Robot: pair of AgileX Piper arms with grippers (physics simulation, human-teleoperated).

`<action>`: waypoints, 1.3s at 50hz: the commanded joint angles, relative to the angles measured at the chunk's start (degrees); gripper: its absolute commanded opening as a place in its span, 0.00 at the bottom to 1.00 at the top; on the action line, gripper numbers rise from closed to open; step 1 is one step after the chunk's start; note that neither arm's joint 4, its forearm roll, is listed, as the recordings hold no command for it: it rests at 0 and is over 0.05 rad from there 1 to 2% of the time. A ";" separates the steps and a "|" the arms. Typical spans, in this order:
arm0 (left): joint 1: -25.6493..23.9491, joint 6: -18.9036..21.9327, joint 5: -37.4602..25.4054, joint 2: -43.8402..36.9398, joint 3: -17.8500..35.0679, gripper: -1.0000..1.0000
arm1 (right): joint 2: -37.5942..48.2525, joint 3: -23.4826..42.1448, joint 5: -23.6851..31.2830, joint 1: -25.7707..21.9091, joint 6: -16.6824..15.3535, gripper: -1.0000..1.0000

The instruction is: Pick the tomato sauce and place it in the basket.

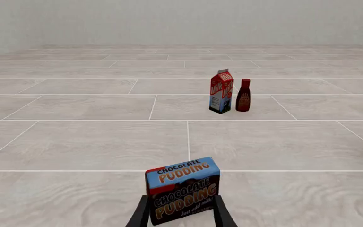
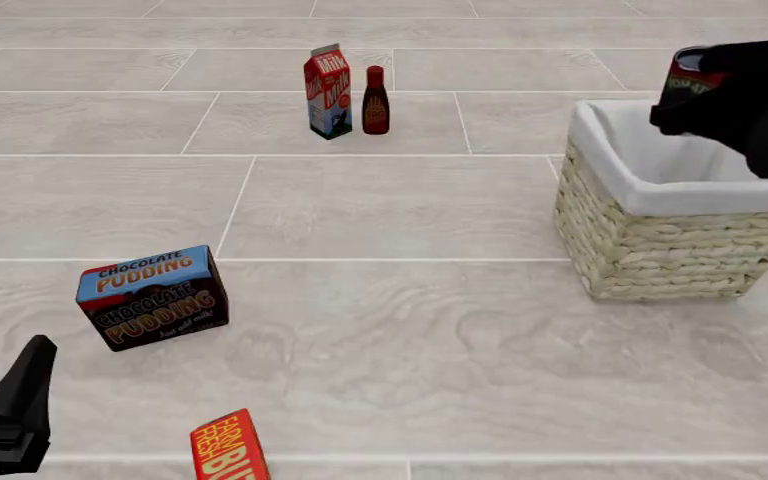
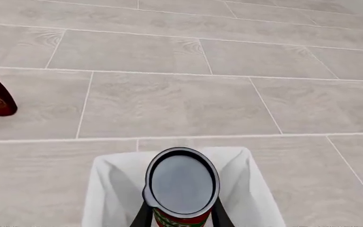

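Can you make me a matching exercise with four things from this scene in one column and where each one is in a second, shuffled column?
Things:
1. tomato sauce can
2. chocolate pudding box
3. milk carton
4. basket

Places:
A. standing right beside the dark red bottle
B. on the floor at the right, white cloth lining over its rim
C. held in the right tool, above the basket
D. on the floor in front of the left tool

Pairs: 1-C, 2-D, 3-A, 4-B
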State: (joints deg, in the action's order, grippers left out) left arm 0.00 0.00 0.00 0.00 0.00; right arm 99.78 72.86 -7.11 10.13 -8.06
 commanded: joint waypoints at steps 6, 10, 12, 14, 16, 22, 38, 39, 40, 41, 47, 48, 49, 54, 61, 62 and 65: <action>0.00 0.00 0.00 0.00 0.00 1.00 | 1.41 -0.46 -0.61 0.43 1.43 0.00; 0.00 0.00 0.00 0.00 0.00 1.00 | 1.31 -1.20 -1.08 0.55 1.75 0.00; 0.00 0.00 0.00 0.00 0.00 1.00 | 1.36 -1.52 -1.27 0.70 1.91 0.00; 0.00 0.00 0.00 0.00 0.00 1.00 | 1.38 -1.71 -1.35 0.64 1.98 0.00; 0.00 0.00 0.00 0.00 0.00 1.00 | 1.59 -1.95 -1.56 0.78 1.95 0.00; 0.00 0.00 0.00 0.00 0.00 1.00 | 1.66 -1.84 -1.22 0.95 2.00 0.00; 0.00 0.00 0.00 0.00 0.00 1.00 | 2.96 -1.75 -1.40 1.19 1.94 0.00; 0.00 0.00 0.00 0.00 0.00 1.00 | 3.04 -1.69 -1.38 1.23 1.98 0.00; 0.00 0.00 0.00 0.00 0.00 1.00 | 3.20 -1.66 -1.37 1.27 1.89 0.00; 0.00 0.00 0.00 0.00 0.00 1.00 | 3.31 -1.71 -1.46 1.29 1.94 0.00; 0.00 0.00 0.00 0.00 0.00 1.00 | 3.63 -2.14 -1.85 1.40 2.04 0.00; 0.00 0.00 0.00 0.00 0.00 1.00 | 3.63 -2.14 -1.85 1.40 2.04 0.00; 0.00 0.00 0.00 0.00 0.00 1.00 | 3.72 -2.18 -1.92 1.46 2.00 0.00; 0.00 0.00 0.00 0.00 0.00 1.00 | 4.05 -2.25 -2.03 1.56 2.04 0.00; 0.00 0.00 0.00 0.00 0.00 1.00 | 4.38 -2.51 -2.32 1.73 2.22 0.00; 0.00 0.00 0.00 0.00 0.00 1.00 | 4.38 -2.51 -2.32 1.73 2.22 0.00; 0.00 0.00 0.00 0.00 0.00 1.00 | 4.70 -2.56 -2.55 1.96 2.04 0.00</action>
State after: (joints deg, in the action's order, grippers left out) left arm 0.00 0.00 0.00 0.00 0.00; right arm 104.02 70.34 -9.17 11.76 -7.12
